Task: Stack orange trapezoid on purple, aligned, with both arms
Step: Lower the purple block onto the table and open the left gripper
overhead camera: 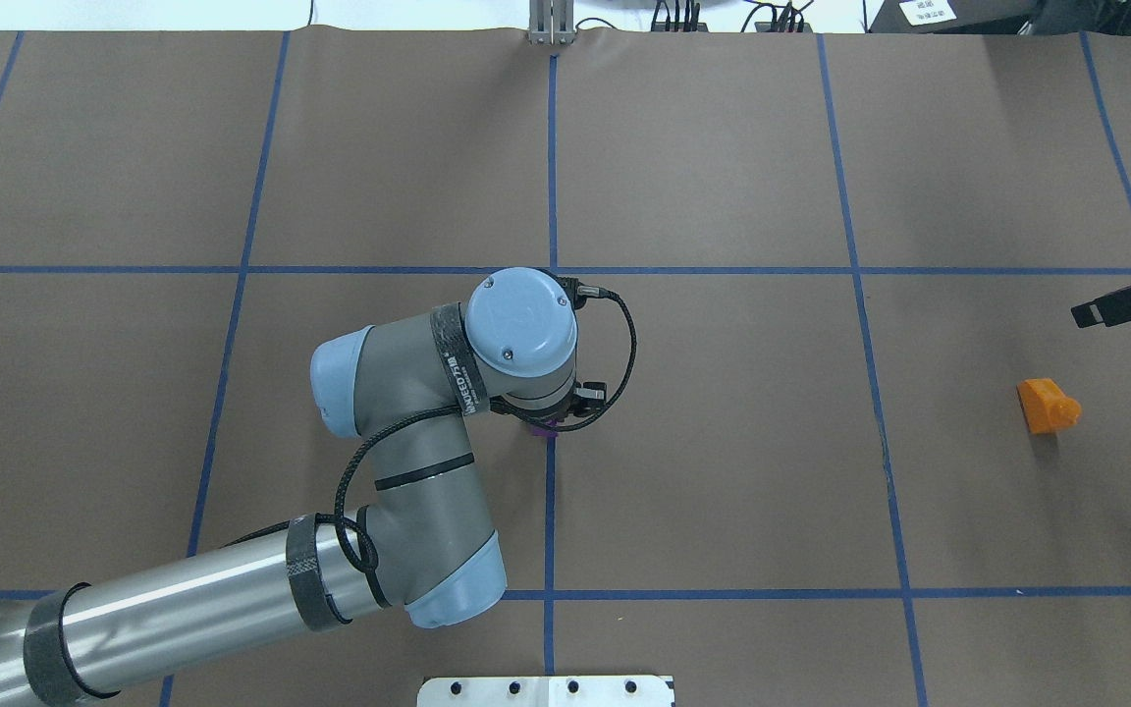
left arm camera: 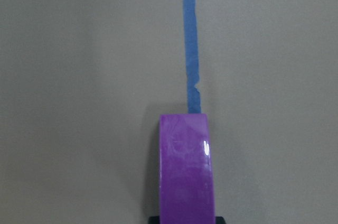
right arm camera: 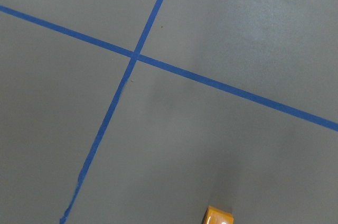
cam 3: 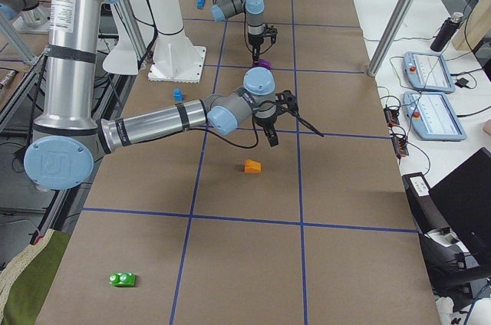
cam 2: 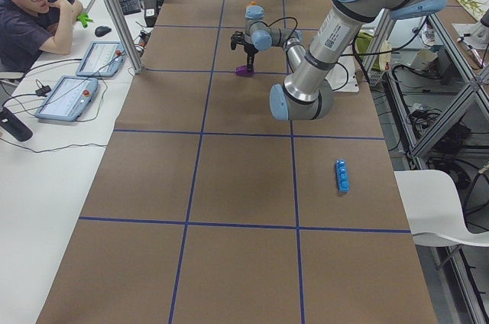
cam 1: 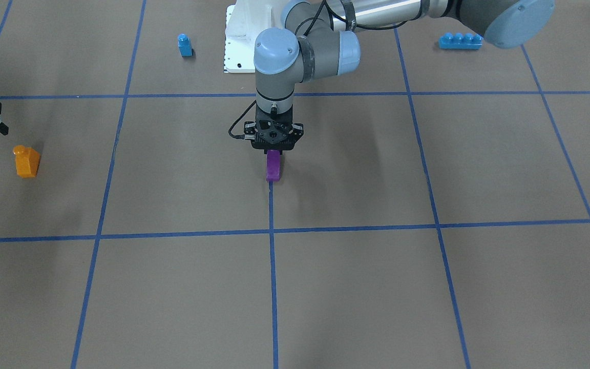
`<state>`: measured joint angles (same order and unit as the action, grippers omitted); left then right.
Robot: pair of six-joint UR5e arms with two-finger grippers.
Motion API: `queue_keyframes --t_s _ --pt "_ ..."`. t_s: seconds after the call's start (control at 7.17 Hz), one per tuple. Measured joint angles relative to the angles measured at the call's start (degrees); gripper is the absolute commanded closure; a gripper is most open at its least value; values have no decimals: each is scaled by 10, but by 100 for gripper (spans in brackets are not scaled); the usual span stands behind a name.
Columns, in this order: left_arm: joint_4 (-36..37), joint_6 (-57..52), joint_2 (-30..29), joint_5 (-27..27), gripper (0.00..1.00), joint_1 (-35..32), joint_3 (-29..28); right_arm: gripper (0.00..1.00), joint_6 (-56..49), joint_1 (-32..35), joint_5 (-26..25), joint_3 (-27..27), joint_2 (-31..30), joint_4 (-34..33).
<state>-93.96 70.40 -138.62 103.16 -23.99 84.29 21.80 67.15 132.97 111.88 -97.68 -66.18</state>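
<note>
Counter: brown paper with a blue tape grid.

Left arm reaches to mid-counter. Right arm works the 3 o'clock side of the overhead view.

Left end effector points straight down, clamped on the purple. The block sits at the end of a tape line near counter centre. I cannot tell whether it is on the surface or just off it.

Right end effector has its fingers apart and is empty. It hovers at about 1 o'clock of the orange trapezoid, which lies loose on the counter, well apart from the purple.

Judgement: the base block is placed and steadied. Grasping, carrying, aligning and stacking the orange are all left to do.
</note>
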Motion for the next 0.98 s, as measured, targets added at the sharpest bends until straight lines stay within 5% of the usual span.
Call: queue_keyframes --t_s 0.42,0.7,0.98 --pt "0 0 0 -1 99 3 -1 0 0 0 0 0 0 0" --pt "0 0 0 -1 57 5 -1 0 0 0 -1 0 0 0" --pt "-1 -1 0 -1 0 7 -1 0 0 0 -1 0 0 0"
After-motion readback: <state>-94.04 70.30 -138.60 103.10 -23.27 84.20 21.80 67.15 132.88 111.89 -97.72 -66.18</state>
